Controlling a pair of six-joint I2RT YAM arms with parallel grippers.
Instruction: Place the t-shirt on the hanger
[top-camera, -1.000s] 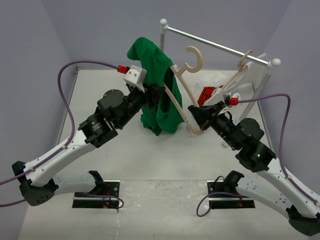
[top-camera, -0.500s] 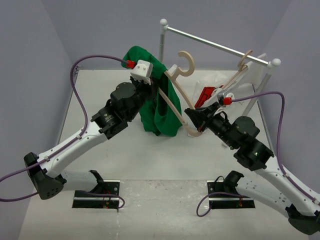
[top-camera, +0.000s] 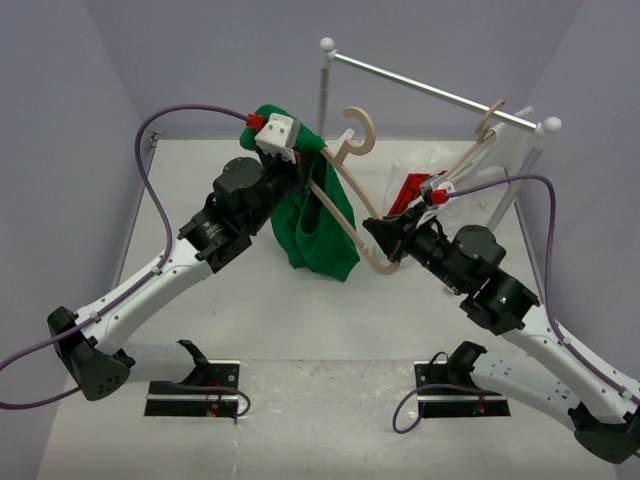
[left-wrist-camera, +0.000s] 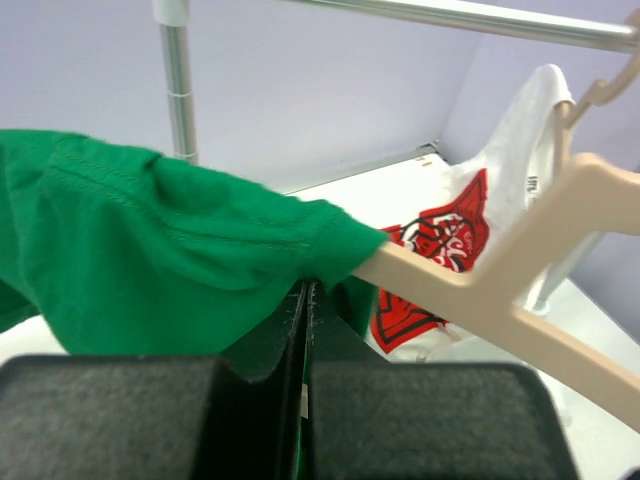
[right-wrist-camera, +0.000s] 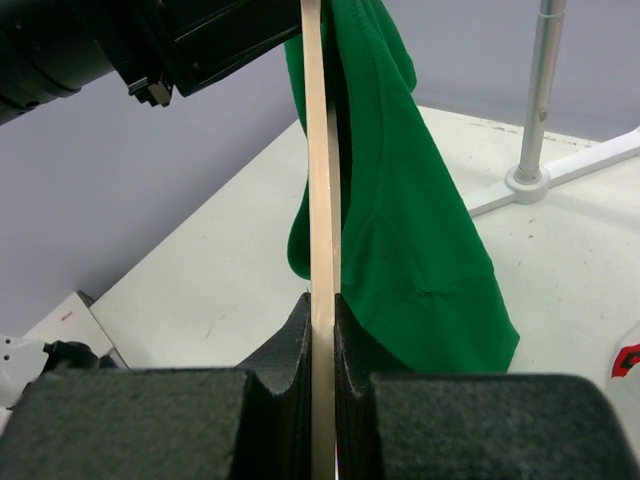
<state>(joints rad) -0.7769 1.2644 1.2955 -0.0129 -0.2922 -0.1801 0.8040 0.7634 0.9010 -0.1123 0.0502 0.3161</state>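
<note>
**Top view**
- Upper centre: left gripper (top-camera: 300, 172) raised high, jaws pressed together on the top edge of the green t-shirt (top-camera: 318, 228).
- Below the grip: cloth hanging in a bunched fold toward the table (top-camera: 250, 300). Cannot tell whether the hem touches the surface.
- Just right of the cloth: tan wooden hanger (top-camera: 352, 205), held steeply tilted. Hook at the top, near the left gripper. One arm running down and to the right.
- Centre right: right gripper (top-camera: 380, 240), clamped shut on the lower end of the hanger.
- Upper right: metal rail (top-camera: 430, 88) carrying a second hanger (top-camera: 487, 125) with a white garment (top-camera: 412, 190), well apart from the green cloth.

**Left wrist view**
- Bottom centre: left gripper (left-wrist-camera: 305, 340) with fingers closed flat against each other. A sliver of green visible in the seam.
- Left and centre: t-shirt (left-wrist-camera: 150, 250) draped over one arm of the hanger (left-wrist-camera: 480, 290). Bare wood emerging from the cloth toward the right edge.
- Background: white garment (left-wrist-camera: 450, 225) with a red print at centre right. Rail (left-wrist-camera: 470, 14) along the top. Post (left-wrist-camera: 180, 90) at upper left.

**Right wrist view**
- Bottom centre: right gripper (right-wrist-camera: 322, 310) pinching the hanger (right-wrist-camera: 322, 180), seen edge-on as a thin vertical strip.
- Right of the strip: t-shirt (right-wrist-camera: 400, 230), touching the wood and hanging to a point at lower right.
- Upper left: left arm (right-wrist-camera: 120, 45). Upper right: post (right-wrist-camera: 540, 80).
</note>
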